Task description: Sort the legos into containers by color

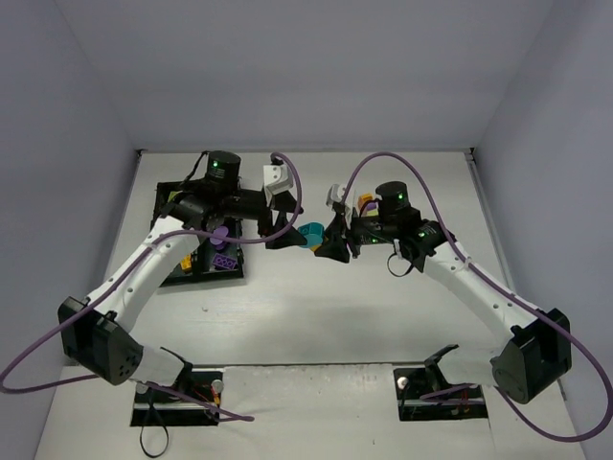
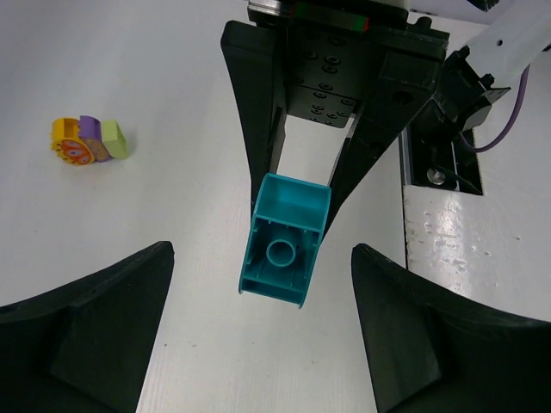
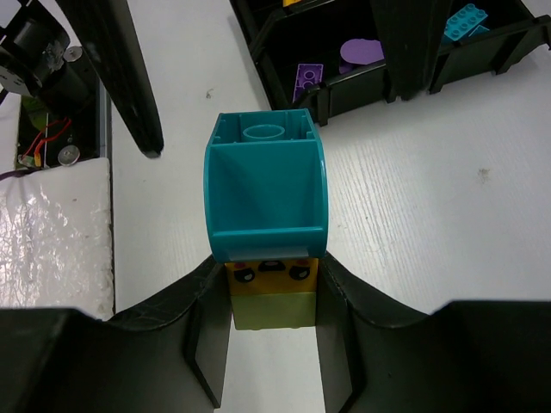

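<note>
My right gripper [image 3: 271, 297] is shut on a stack of legos. Its fingers clamp an orange face brick [image 3: 271, 275] and a yellow-green brick [image 3: 271, 311], and a cyan brick [image 3: 265, 185] sticks out in front. In the top view the cyan brick [image 1: 311, 233] hangs between my right gripper [image 1: 333, 247] and my left gripper [image 1: 283, 237]. My left gripper [image 2: 263, 331] is open, and the cyan brick [image 2: 284, 249] is just ahead of its jaws, not touching. The black tray [image 1: 177, 278] lies at the left, holding purple pieces [image 3: 362, 50] and a cyan brick [image 3: 466, 19].
A small joined cluster of orange, purple and yellow-green legos [image 2: 89, 142] lies on the table beyond the right gripper [image 1: 363, 203]. The arm base plates [image 1: 177, 398] [image 1: 445, 393] sit at the near edge. Purple cables loop above both arms. Grey walls enclose the table.
</note>
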